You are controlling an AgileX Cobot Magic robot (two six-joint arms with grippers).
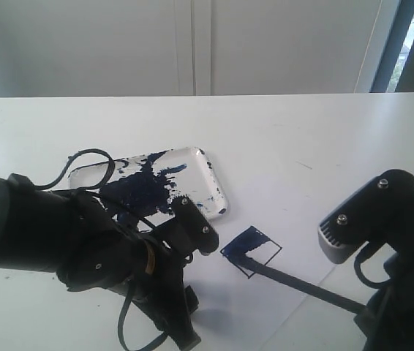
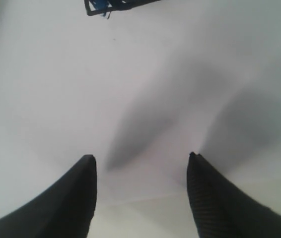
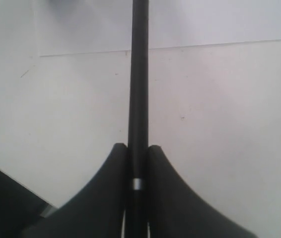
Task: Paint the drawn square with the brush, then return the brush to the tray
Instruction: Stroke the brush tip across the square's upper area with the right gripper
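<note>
A white bench (image 1: 302, 146) fills the exterior view, backed by pale wall panels and a strip of window (image 1: 412, 36) at the far right. Left of the bench's middle lies the tray (image 1: 211, 183), clear-white with rounded corners and smeared with a large dark blue blotch. The bulky black left arm (image 1: 61, 234) at the near left edge covers the tray's near left part, and a black cable (image 1: 83, 157) loops over its far left corner. Just beside the tray's near right corner, toward the near edge, is the drawn square (image 1: 262, 252), on a white sheet (image 1: 265, 307) whose faint edge shows. The half of the square nearer the tray is blue, the rest white. The brush (image 1: 302, 284) slants in from the near right corner, its dark tip resting in the painted half. The right arm's housing (image 1: 375, 216) hides the handle's far end. The right tool (image 3: 137, 146) is narrow, clamped on the brush (image 3: 139, 74) handle. The left tool (image 2: 140, 156) stands wide and empty over bare white surface, well apart from the square (image 2: 101, 6).
</note>
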